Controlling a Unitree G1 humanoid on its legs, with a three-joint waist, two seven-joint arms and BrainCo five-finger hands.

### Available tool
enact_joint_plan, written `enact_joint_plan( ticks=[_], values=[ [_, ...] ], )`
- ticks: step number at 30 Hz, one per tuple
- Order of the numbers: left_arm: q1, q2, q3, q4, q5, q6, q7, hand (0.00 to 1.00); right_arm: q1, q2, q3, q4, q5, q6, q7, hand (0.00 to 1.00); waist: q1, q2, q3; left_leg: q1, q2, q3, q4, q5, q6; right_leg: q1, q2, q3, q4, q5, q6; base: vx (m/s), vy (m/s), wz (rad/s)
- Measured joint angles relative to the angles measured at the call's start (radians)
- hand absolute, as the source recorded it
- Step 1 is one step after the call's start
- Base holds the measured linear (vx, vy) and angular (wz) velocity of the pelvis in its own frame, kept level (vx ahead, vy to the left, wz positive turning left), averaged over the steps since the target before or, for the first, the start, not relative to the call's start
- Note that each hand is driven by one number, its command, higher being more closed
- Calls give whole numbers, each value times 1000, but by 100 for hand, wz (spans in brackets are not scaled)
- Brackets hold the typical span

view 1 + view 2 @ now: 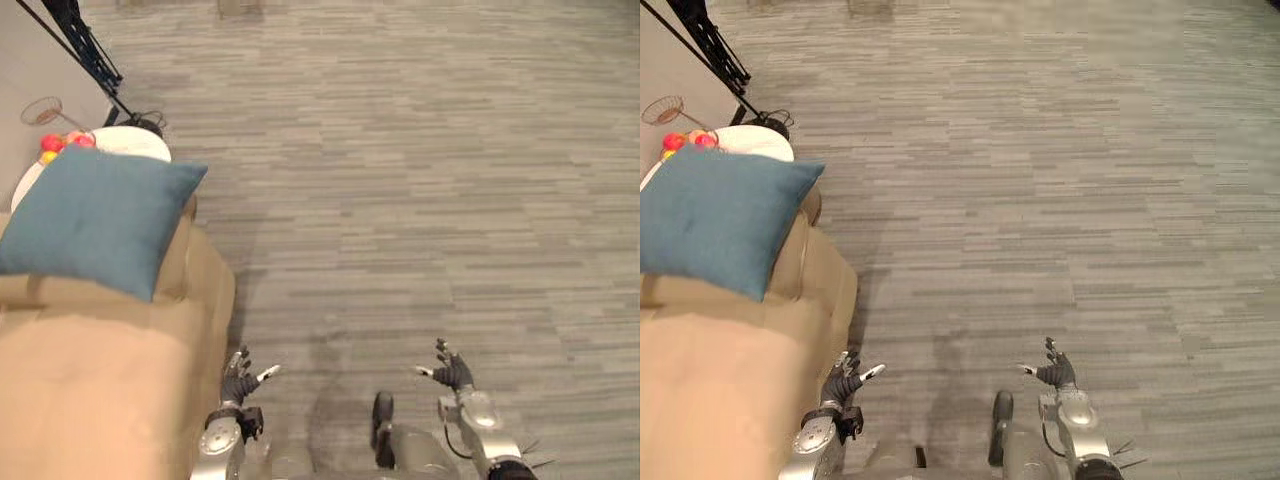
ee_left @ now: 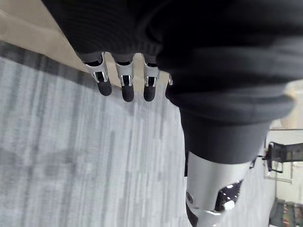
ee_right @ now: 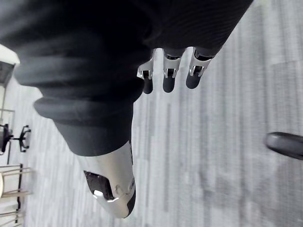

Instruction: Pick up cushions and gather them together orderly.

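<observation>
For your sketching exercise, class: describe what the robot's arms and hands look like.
Both arms are silver-grey. The left hand and right hand each have silver fingers with dark tips, and a dark ribbed cover wraps the back and wrist.

**Both hands low, open and level**

The silver-grey left arm (image 1: 214, 452) reaches forward. Its left hand (image 1: 240, 376), silver-fingered with dark tips, has the fingers loosely spread and pointing ahead, and the thumb juts toward the other hand. In the left wrist view the fingers (image 2: 124, 87) run nearly straight in a row from under the dark ribbed cover (image 2: 199, 56), with the thumb (image 2: 213, 189) apart from them. The silver-grey right arm (image 1: 488, 432) mirrors this. The right hand (image 1: 453, 373) is level with the left hand and well apart from it, its fingers (image 3: 169, 78) relaxed and its thumb (image 3: 113, 184) set wide toward the left hand.
</observation>
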Motion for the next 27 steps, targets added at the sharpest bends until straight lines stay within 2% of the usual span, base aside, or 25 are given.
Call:
enact_joint_plan(
  ticks=[1, 2, 3, 4, 5, 6, 7, 9, 10, 11, 12, 13, 14, 15, 17, 19, 21, 22, 24, 25, 26, 27],
  values=[
    [0, 0, 2, -1, -4, -3, 0, 0, 2, 0, -5, -4, 1, -9, -3, 0, 3, -21, -5, -49, -14, 37, -88, -19, 3, 43, -28, -7, -26, -15, 21, 531, 20, 5],
    [0, 1, 3, -4, -4, -4, 0, 0, 2, -4, -7, -6, 1, -16, -4, 0, 3, -34, -1, -108, -24, 76, -232, -21, 4, 84, -57, -29, -46, -53, 66, 510, 62, 22],
    [0, -2, 2, -1, -3, -3, 0, 0, 1, -15, -15, -5, 1, -16, -4, 0, 0, -29, 1, -140, -23, 99, -337, -16, -1, 103, -63, -45, -52, -70, 89, 515, 139, 46],
    [1, -8, 1, 0, -3, -3, 0, 0, 19, -29, -32, 1, 1, -15, -7, 0, 0, -9, -7, -154, -26, 146, -533, 19, -26, 132, -70, -71, -52, -101, 121, 527, 179, 69],
    [4, -11, 4, 2, -3, -2, 0, 0, 45, -48, -48, 18, 1, -11, -13, 0, 4, 12, -9, -140, -36, 200, -689, 161, 54, 175, -70, -101, -46, -144, 154, 568, 217, 74],
    [6, -5, 16, 5, -3, -2, 1, 0, 48, -38, -54, 34, 1, -3, -19, 0, 7, -6, -11, -115, -73, 209, -708, 157, 85, 204, -97, -109, -42, -159, 160, 590, 202, 87],
    [12, -2, 46, 2, -3, -3, 2, 0, 46, -27, -43, 35, 1, 4, -22, 0, 5, -39, -23, -107, -128, 210, -737, 154, 92, 209, -132, -145, -44, -157, 159, 678, 221, 91],
    [14, -6, 93, 0, -3, 5, 3, 0, 23, -22, -44, 38, -2, 4, -22, 0, 5, -46, -26, -134, -144, 213, -668, 96, 174, 244, -149, -197, -45, -128, 189, 570, 211, 93],
    [16, -12, 108, 0, -3, 10, 3, 0, 16, -22, -45, 44, -3, 4, -21, 0, 10, -47, -27, -127, -146, 212, -649, 76, 181, 254, -159, -197, -22, -128, 198, 390, 169, 59],
    [28, -17, 119, 0, -3, 12, 6, 0, 7, -22, -46, 53, -3, 4, -21, 0, 30, -44, -28, -89, -151, 211, -637, 37, 173, 247, -178, -193, 96, -137, 233, 454, 249, 56],
    [48, -16, 119, 0, -3, 12, 8, 0, 5, -20, -45, 55, -10, 3, -20, 0, 33, -48, -31, -38, -181, 191, -654, 10, 162, 216, -219, -194, 275, -140, 248, 438, 244, 70],
    [62, -16, 118, 1, -3, 12, 8, 0, 8, -17, -45, 55, -12, 3, -20, 0, 27, -52, -37, -5, -207, 163, -680, -4, 159, 170, -256, -187, 425, -118, 277, 514, 278, 99],
    [72, -14, 117, 1, -3, 13, 11, 0, 13, -17, -45, 55, -13, 3, -20, 0, 21, -56, -40, 39, -244, 118, -718, -30, 149, 97, -300, -153, 640, -95, 276, 415, 139, 136],
    [72, -10, 118, 7, -3, 16, 20, 0, 26, -16, -45, 55, -18, 4, -17, 0, 8, -64, -41, 80, -280, 61, -735, -35, 154, 25, -312, -113, 813, -156, 245, 421, 99, 143],
    [83, -14, 116, 10, -3, 17, 27, 0, 50, -14, -45, 55, -20, 4, -8, 0, 1, -54, -41, 162, -306, -14, -779, -37, 157, -61, -279, -78, 874, -246, 186, 409, 32, 132],
    [80, -11, 107, 11, -4, 17, 27, 0, 75, -12, -44, 51, -20, 4, -1, 0, -1, -36, -47, 216, -312, -112, -811, -36, 155, -151, -222, -77, 766, -304, 162, 389, 0, 141],
    [51, -12, 83, 20, -4, 17, 27, 0, 115, -10, -46, 35, -17, 5, -2, 0, -31, -31, -48, 244, -320, -259, -816, -41, 142, -232, -148, 24, 514, -298, 169, 414, -112, 195],
    [43, -10, 71, 21, -4, 17, 28, 0, 133, -8, -47, 15, -15, 6, -2, 0, -34, -30, -48, 251, -321, -307, -814, -50, 128, -255, -130, 72, 436, -276, 181, 466, -200, 200],
    [27, -10, 62, 22, -4, 17, 27, 0, 160, 6, -55, -11, -10, 6, -2, 0, -40, -37, -48, 257, -321, -398, -792, -66, 99, -277, -102, 193, 267, -196, 188, 397, -240, 174],
    [18, -11, 62, 22, -4, 17, 28, 0, 177, 25, -69, -27, -10, 6, -3, 0, -44, -55, -47, 269, -322, -450, -786, -84, 68, -266, -105, 265, 153, -129, 203, 308, -267, 209],
    [20, -5, 62, 20, -3, 17, 28, 0, 194, 41, -74, -37, -9, 6, -3, 0, -50, -82, -58, 281, -325, -479, -782, -110, 41, -262, -120, 299, 142, -101, 204, 378, -390, 217],
    [19, -4, 62, 22, -3, 17, 28, 0, 204, 44, -75, -38, -7, 7, -3, 0, -54, -88, -60, 287, -321, -499, -778, -126, 32, -260, -127, 297, 178, -44, 214, 353, -433, 201]
  ],
)
